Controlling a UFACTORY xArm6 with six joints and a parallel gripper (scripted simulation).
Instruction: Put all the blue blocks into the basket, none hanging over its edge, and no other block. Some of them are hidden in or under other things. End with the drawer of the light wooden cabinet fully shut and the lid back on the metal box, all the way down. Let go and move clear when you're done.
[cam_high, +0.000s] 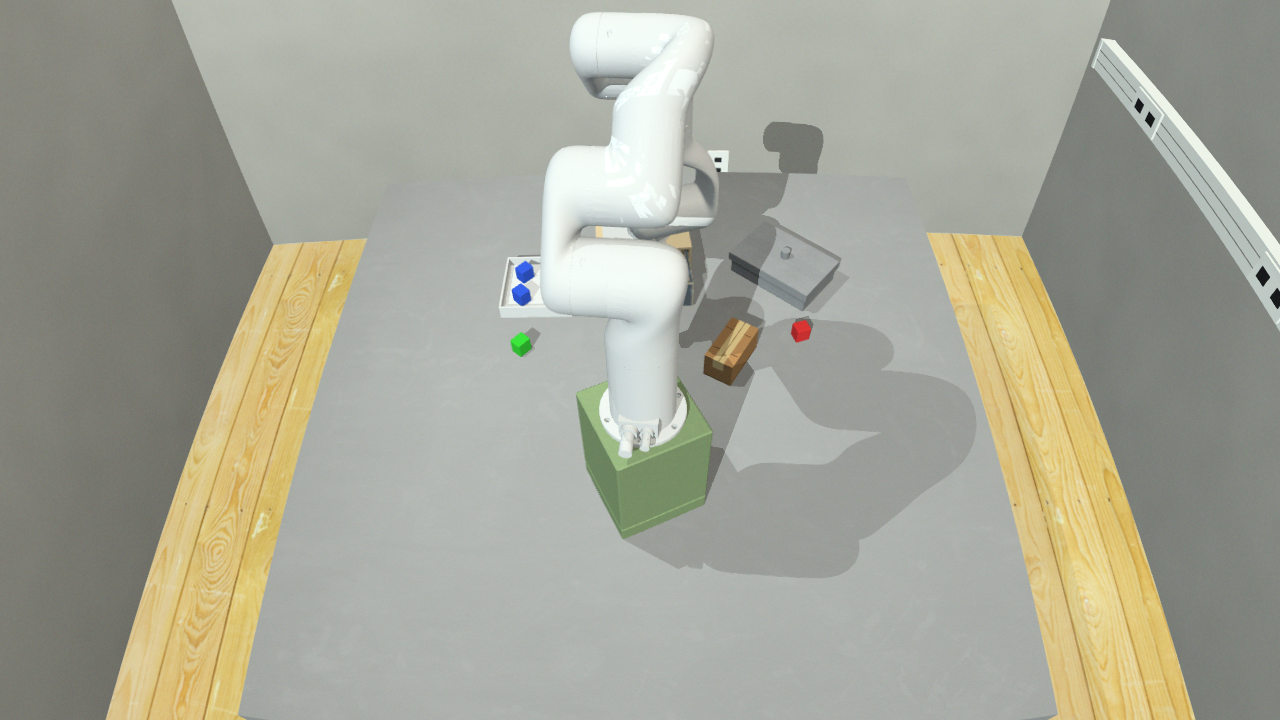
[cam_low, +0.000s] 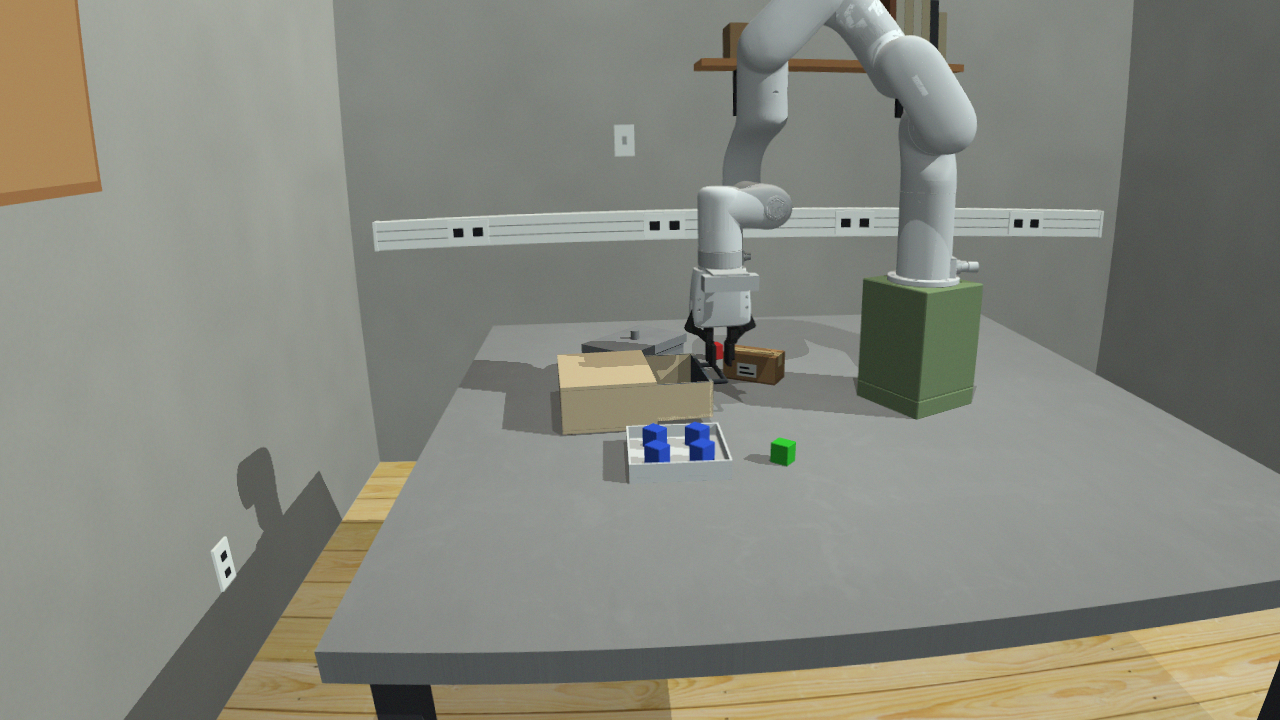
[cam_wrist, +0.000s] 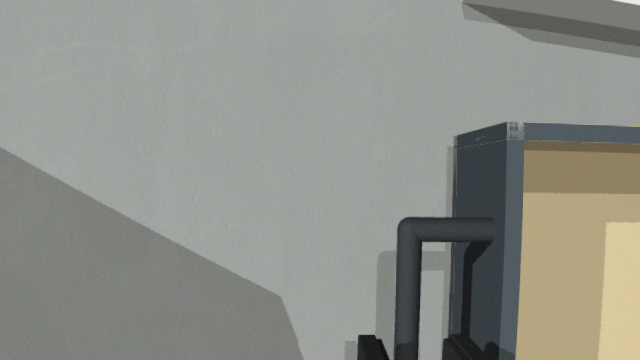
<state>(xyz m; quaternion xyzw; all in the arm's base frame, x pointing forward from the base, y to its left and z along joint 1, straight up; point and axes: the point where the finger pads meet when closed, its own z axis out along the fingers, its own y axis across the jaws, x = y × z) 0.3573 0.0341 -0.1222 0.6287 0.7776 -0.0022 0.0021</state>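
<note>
The white basket (cam_high: 534, 313) (cam_low: 678, 471) holds several blue blocks; two show in the top view, the arm hides the rest. The light wooden cabinet (cam_low: 604, 407) has its drawer (cam_low: 684, 400) (cam_wrist: 477, 180) pulled out. The visible part of the drawer's inside is bare; the rest is hidden. My gripper (cam_low: 721, 360) (cam_wrist: 416, 351) is partly open, its fingers on both sides of the dark drawer handle (cam_wrist: 408, 290), with gaps beside the bar. The grey metal box (cam_high: 783, 291) has its knobbed lid (cam_high: 760, 246) (cam_low: 617, 344) on top. A green block (cam_high: 520, 343) (cam_low: 783, 451) lies beside the basket.
A brown carton (cam_high: 731, 351) (cam_low: 759, 365) stands close to the drawer's handle side. A red block (cam_high: 801, 331) lies between the carton and the metal box. The green robot base (cam_high: 662, 488) (cam_low: 917, 358) stands farther off. The basket is close beside the cabinet.
</note>
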